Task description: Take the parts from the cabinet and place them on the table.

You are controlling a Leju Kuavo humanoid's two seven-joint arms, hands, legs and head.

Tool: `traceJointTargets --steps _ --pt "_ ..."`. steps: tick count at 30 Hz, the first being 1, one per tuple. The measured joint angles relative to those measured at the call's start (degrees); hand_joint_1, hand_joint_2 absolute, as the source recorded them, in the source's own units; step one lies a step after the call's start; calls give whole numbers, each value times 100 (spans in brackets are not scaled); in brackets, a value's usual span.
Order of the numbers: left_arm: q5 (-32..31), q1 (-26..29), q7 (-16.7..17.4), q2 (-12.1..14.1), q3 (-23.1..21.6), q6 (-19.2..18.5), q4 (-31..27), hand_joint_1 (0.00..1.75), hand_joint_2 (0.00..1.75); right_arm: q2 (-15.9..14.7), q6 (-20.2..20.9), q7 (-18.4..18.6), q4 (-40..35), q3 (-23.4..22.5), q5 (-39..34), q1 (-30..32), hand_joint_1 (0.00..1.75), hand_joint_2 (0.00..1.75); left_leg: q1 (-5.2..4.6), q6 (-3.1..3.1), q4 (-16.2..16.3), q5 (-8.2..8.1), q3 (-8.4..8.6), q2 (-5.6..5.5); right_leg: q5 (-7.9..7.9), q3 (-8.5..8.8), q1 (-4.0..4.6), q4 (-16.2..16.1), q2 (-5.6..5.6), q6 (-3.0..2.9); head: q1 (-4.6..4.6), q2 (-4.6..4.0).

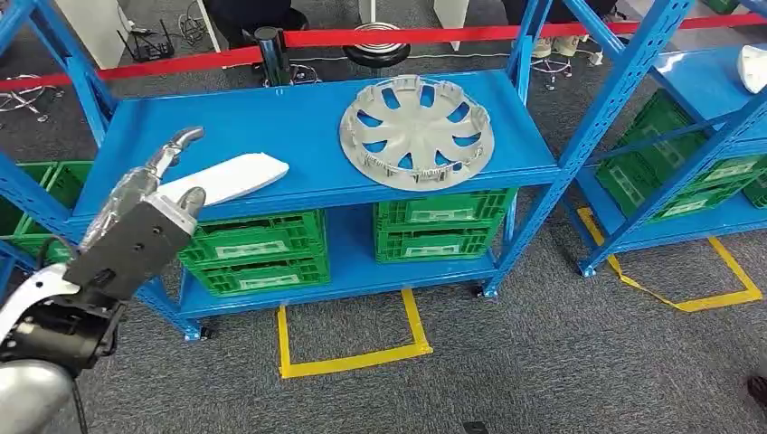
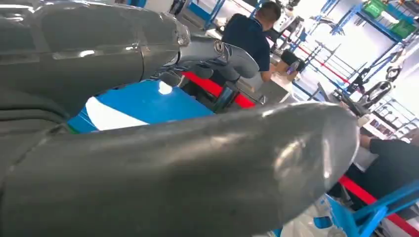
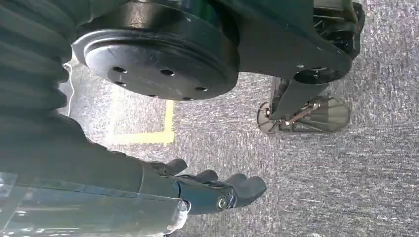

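Shelving in blue steel point(image 1: 298, 136) stands ahead of the robot on grey carpet, and two parts lie on its top shelf. A grey wheel cover point(image 1: 417, 132) lies flat toward the right end of that shelf. A long white part point(image 1: 233, 177) lies near the shelf's front left edge, angled across it. The left hand point(image 1: 161, 176) is raised at that left end, its fingers extended and apart, just beside the near end of the white part; whether it touches the part I cannot tell, and it has hold of nothing. In the left wrist view the thumb and a finger stand apart, with blue shelf and a strip of the white part point(image 2: 111, 118) between them. Green crates point(image 1: 255, 251) fill the lower shelves. Yellow tape point(image 1: 348, 363) marks the floor before the rack, and a red barrier tape point(image 1: 163, 65) runs behind it. The right hand point(image 3: 217, 190) hangs over the carpet, fingers loosely curled and holding nothing.
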Motion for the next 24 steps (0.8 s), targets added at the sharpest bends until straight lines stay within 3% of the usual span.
traceJointTargets --steps 24 --pt "114 -2 -59 0 -190 159 0 0 0 -7 -7 0 0 46 -52 1 0 175 1 0 0 0 4 43 0 -1 0 1 14 0 0 0"
